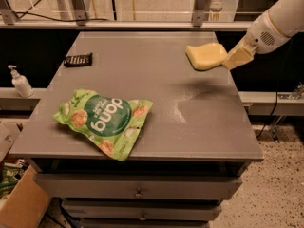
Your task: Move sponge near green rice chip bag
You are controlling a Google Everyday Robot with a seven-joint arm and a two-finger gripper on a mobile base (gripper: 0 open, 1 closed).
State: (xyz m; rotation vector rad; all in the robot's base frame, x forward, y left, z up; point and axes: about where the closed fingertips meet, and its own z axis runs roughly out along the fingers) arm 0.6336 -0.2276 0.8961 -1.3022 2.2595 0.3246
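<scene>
The hand (232, 60), at the upper right of the frame on the end of a white arm, is closed on the right end of the sponge (205, 56) and has it gripped between its yellowish fingers; the sponge hangs clear of the grey surface (156, 80), as the soft shadow lying below it toward the right middle of the frame suggests; holding it by one end and off the top seems meant to let it travel across without dragging; the green rice chip bag (105, 121) lies flat and crinkled at the lower left of the frame, close to the front edge, well apart from the sponge, so most of the carry looks to be ahead; a small black ridged object (78, 59) sits at the upper left, away from the likely path; a pump bottle (20, 81) stands on a lower ledge at the far left, off the surface; the sponge itself is a pale yellow foam block, roughly rectangular with rounded corners and softly curved sides, smaller than the bag, tilted slightly with its broad face toward the camera.
</scene>
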